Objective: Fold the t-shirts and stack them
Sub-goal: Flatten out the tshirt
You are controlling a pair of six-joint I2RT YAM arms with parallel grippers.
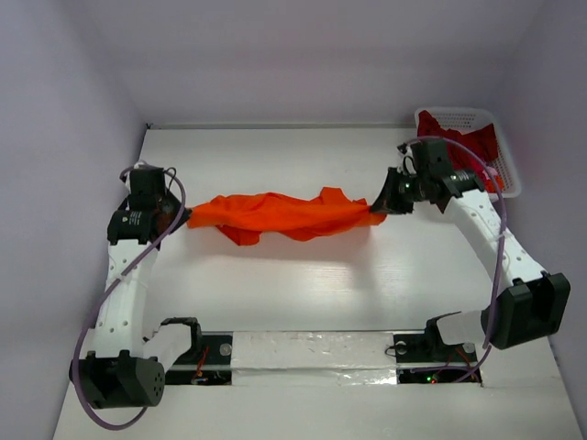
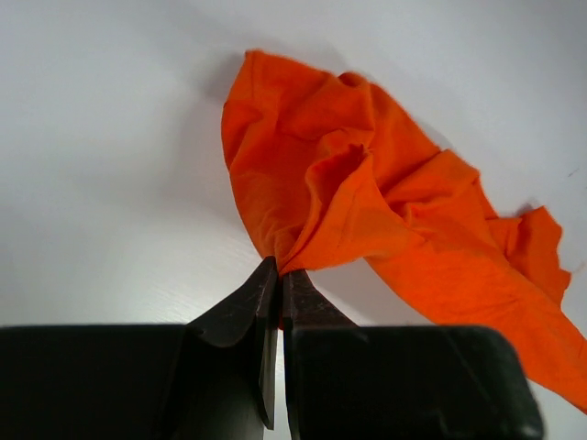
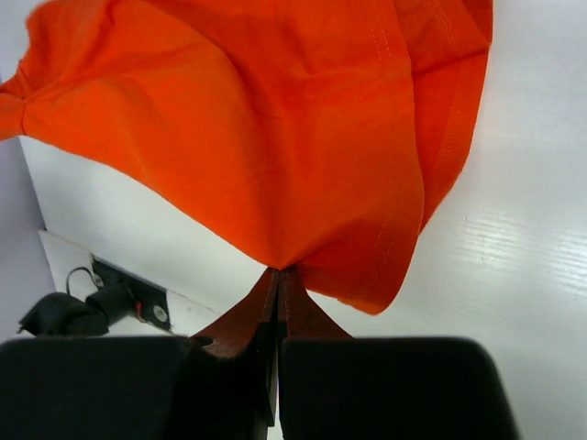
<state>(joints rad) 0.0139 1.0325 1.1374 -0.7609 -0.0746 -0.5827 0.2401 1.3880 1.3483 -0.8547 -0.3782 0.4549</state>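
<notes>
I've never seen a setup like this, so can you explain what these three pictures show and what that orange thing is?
Two white robot arms are bolted to the near edge of a white table. The wide picture looks down from above; the other two come from small cameras on each arm's wrist. The left hand and the right hand are each pinched shut on one end of an orange t-shirt, which hangs bunched between them. In the far right corner a white basket holds dark red cloth.
</notes>
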